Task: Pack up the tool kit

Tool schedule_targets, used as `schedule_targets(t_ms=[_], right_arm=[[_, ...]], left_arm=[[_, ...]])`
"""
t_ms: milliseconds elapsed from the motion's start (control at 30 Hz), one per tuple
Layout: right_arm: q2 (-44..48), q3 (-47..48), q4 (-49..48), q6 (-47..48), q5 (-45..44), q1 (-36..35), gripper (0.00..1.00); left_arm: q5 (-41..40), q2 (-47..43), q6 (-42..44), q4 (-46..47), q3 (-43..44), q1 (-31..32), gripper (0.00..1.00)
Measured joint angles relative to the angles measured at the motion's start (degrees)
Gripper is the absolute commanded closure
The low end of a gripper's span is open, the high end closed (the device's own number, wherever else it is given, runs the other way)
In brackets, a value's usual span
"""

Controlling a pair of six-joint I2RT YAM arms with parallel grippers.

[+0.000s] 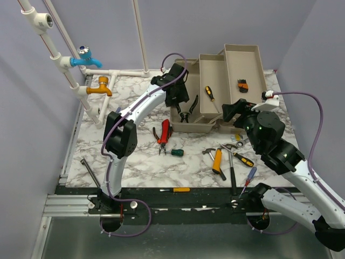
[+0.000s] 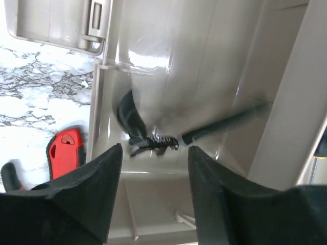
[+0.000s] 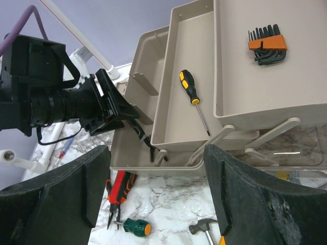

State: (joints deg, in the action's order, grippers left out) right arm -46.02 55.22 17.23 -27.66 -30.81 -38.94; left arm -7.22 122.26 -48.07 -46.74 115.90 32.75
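The beige toolbox [image 1: 190,128] stands open at the back with its trays folded out. Black pliers [image 1: 187,112] lie in its bottom compartment. A yellow-handled screwdriver [image 1: 211,97] lies in the middle tray and a hex key set [image 1: 243,85] in the top tray. My left gripper [image 1: 177,101] hangs open and empty just above the black pliers [image 2: 134,120]. My right gripper [image 1: 235,111] is open and empty, in front of the box [image 3: 153,164]. It faces the screwdriver [image 3: 190,91] and the hex keys [image 3: 265,43].
Loose on the marble are red pliers [image 1: 164,134], a green stubby screwdriver [image 1: 177,152], an orange-handled hammer [image 1: 216,159], a black hammer [image 1: 232,171] and several screwdrivers [image 1: 240,157]. Blue [image 1: 86,59] and orange [image 1: 100,88] taps on white pipes stand back left.
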Motion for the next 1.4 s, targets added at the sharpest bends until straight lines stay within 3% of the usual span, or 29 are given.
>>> schedule_targets(t_ms=[167, 300, 533, 667, 1033, 1167, 1400], right_arm=[[-0.5, 0.0, 0.0, -0.2, 0.4, 0.0, 0.19], [-1.3, 0.0, 0.5, -0.4, 1.6, 0.0, 0.19], [-3.1, 0.0, 1.0, -0.2, 5.6, 0.0, 0.19], [-3.3, 0.0, 0.9, -0.2, 7.1, 0.0, 0.19], [-2.6, 0.0, 0.9, -0.2, 8.4, 0.0, 0.19], [-2.2, 0.0, 0.9, -0.2, 8.4, 0.0, 0.19], [-2.2, 0.0, 0.9, -0.2, 8.4, 0.0, 0.19]], left_arm=[[0.2, -1.6, 1.6, -0.1, -1.7, 0.0, 0.19], [-0.3, -6.8, 3.8, -0.2, -4.4, 0.0, 0.19], [-5.0, -31.2, 9.4, 5.4, -26.2, 0.0, 0.24], [-6.5, -40.3, 10.4, 9.4, -39.1, -0.2, 0.3], [-2.3, -35.4, 13.4, 17.5, -55.9, -0.4, 0.28], [0.9, -32.3, 15.3, 20.7, -55.9, -0.4, 0.27], [4.0, -25.9, 18.9, 22.7, -52.4, 0.2, 0.39]])
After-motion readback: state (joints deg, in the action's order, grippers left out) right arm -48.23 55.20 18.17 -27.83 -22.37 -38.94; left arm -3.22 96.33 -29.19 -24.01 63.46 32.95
